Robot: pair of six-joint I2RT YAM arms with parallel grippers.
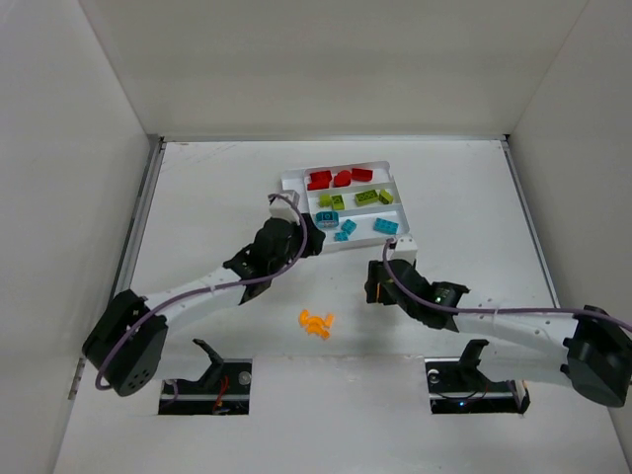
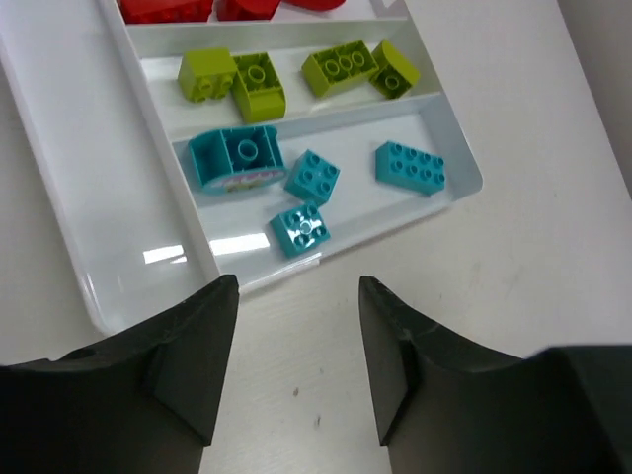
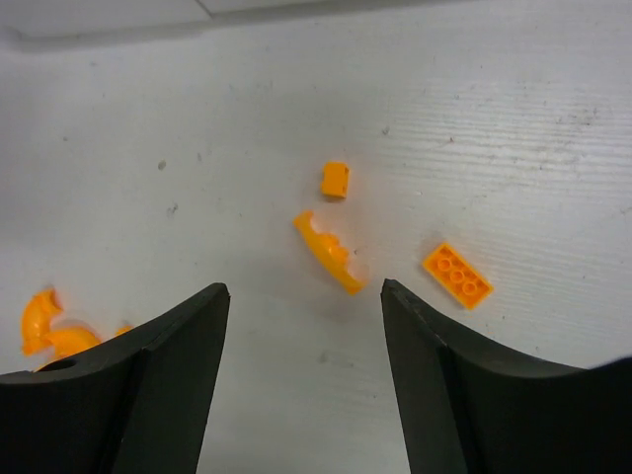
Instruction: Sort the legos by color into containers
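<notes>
Just off the tray [image 2: 79, 158], my right pincer [image 3: 304, 291] hangs spread and empty, poised to take the unsorted orange legos [image 3: 331, 254].

- Red legos [image 1: 342, 179]: four, in the tray [image 2: 89, 168].
- Green legos [image 2: 259, 87]: four, in the tray.
- Teal legos [image 2: 312, 176]: four, in the tray.
- Orange legos [image 3: 331, 254]: at least four, loose on the tabletop [image 1: 217, 178]; some are partly hidden, so the exact count is unclear.
- Tray: one.
</notes>
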